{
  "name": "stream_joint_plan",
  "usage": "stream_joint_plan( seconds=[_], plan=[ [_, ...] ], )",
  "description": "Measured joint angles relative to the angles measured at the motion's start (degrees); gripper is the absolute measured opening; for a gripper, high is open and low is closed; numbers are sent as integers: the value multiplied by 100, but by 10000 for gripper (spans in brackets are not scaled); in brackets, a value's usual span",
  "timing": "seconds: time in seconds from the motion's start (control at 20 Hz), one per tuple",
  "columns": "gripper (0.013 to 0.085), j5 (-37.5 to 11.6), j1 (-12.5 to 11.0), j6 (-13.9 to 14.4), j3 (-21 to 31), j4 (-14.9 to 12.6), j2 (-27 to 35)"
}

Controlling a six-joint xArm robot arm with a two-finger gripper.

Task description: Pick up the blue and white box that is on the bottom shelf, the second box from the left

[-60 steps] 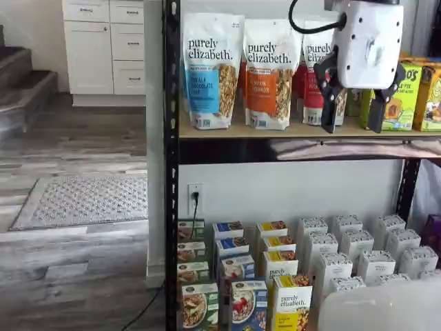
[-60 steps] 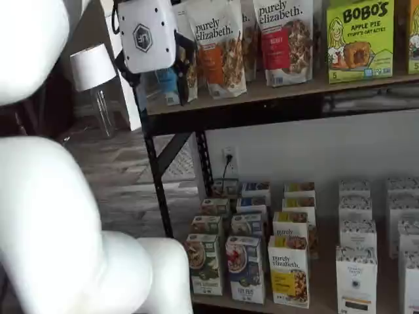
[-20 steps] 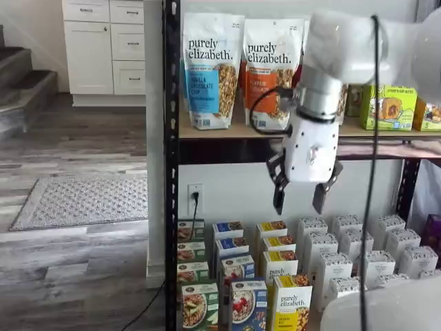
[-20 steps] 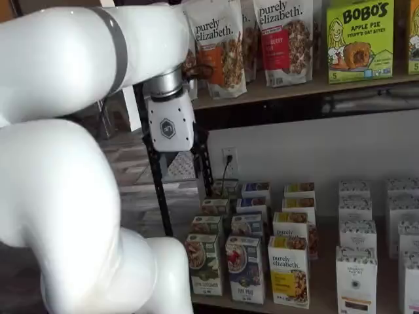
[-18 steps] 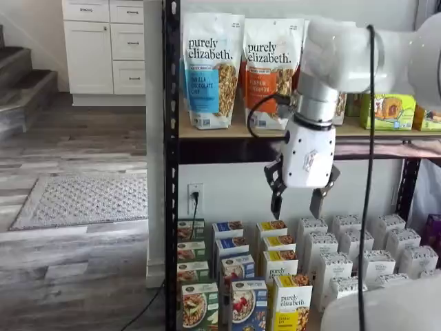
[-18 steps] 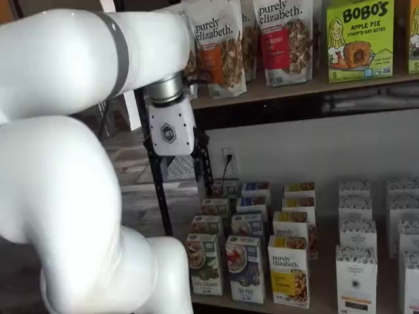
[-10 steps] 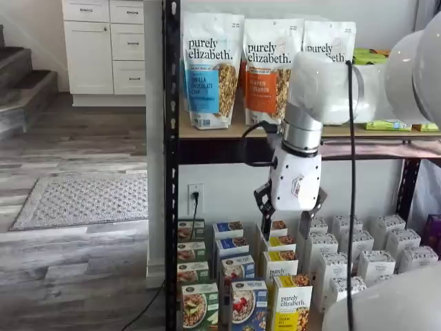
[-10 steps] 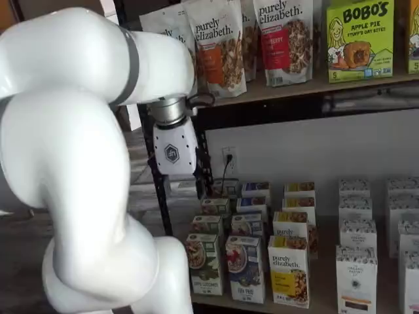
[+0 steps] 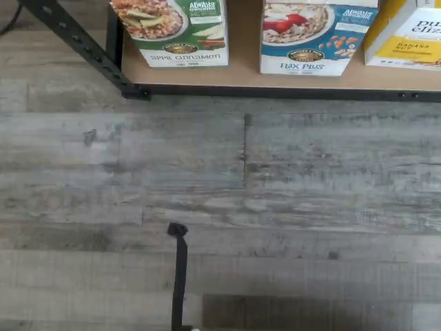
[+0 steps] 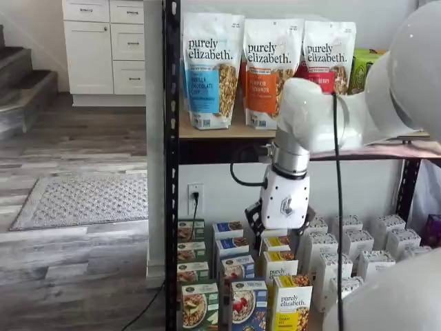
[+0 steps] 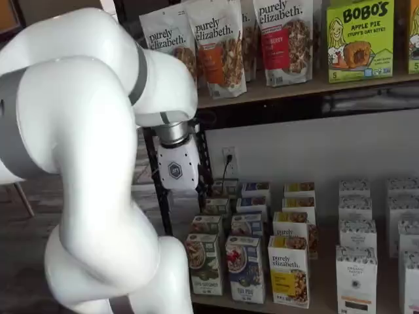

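The blue and white box [image 10: 249,305] stands upright at the front of the bottom shelf [image 9: 241,77], between a green-fronted box and a yellow one. It also shows in a shelf view as the blue and white box [image 11: 245,268], and its front face fills part of the wrist view [image 9: 313,34]. My gripper [image 10: 280,229] hangs in front of the rack, above the rear rows of boxes. It is higher than the blue and white box and slightly to its right. Its black fingers [image 10: 253,218] stand apart with nothing between them, so it is open. In a shelf view the gripper [image 11: 181,195] hangs beside the rack post.
A green-fronted box [image 9: 176,31] and a yellow-fronted box [image 9: 410,34] flank the target. Rows of white boxes [image 10: 358,248] fill the shelf's right side. Granola pouches [image 10: 210,69] stand on the tier above. A black post [image 10: 171,165] edges the rack and a dark cable [image 9: 179,276] lies on the floor.
The gripper has come down from the upper tier's height to just above the bottom shelf's boxes, drifting left. Its fingers have stayed apart and empty.
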Motion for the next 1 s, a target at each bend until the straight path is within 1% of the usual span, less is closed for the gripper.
stream_joint_plan(
  seconds=[0.3, 0.55, 0.75, 1.0],
  plan=[
    [850, -641, 90, 88, 181, -55, 364],
    [850, -1310, 151, 188, 383, -156, 697],
    [850, -1655, 173, 167, 436, -111, 998],
    [850, -2099, 157, -2, 407, 59, 1529]
  ],
)
